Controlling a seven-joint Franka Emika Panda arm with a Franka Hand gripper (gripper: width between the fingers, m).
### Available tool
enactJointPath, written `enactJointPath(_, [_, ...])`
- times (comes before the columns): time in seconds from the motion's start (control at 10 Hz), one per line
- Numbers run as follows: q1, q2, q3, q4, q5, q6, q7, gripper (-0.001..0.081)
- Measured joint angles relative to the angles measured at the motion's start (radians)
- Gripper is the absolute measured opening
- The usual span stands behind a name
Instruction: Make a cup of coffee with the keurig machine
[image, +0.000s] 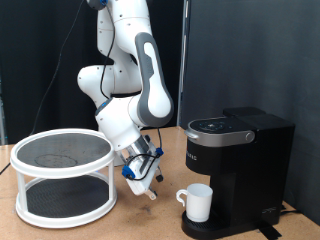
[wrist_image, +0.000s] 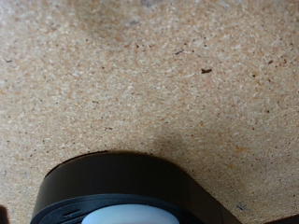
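White cup (image: 197, 202) on keurig machine (image: 238, 165) base, near gripper (image: 146, 189).

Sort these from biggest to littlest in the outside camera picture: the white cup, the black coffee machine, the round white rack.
1. Keurig machine.
2. Round white rack, though it sits nearer the camera than the rest.
3. Cup, clearly the smallest.

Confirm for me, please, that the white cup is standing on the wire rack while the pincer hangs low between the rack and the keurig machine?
Not quite: the exterior view shows the cup standing on the drip base of the keurig machine, not on the wire rack. The rest holds: the pincer hangs low between the rack and the machine.
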Motion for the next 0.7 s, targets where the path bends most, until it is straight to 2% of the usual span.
enactJointPath(0.1, [0.0,-0.007,0.001,-0.004,0.0,-0.04,-0.004,0.0734])
enactJointPath(0.4, [-0.015,-0.117,-0.016,-0.044,0.002,-0.272,-0.036,0.0734])
enactJointPath(0.7, [-0.019,-0.238,-0.026,-0.085,-0.007,-0.358,-0.015,0.0734])
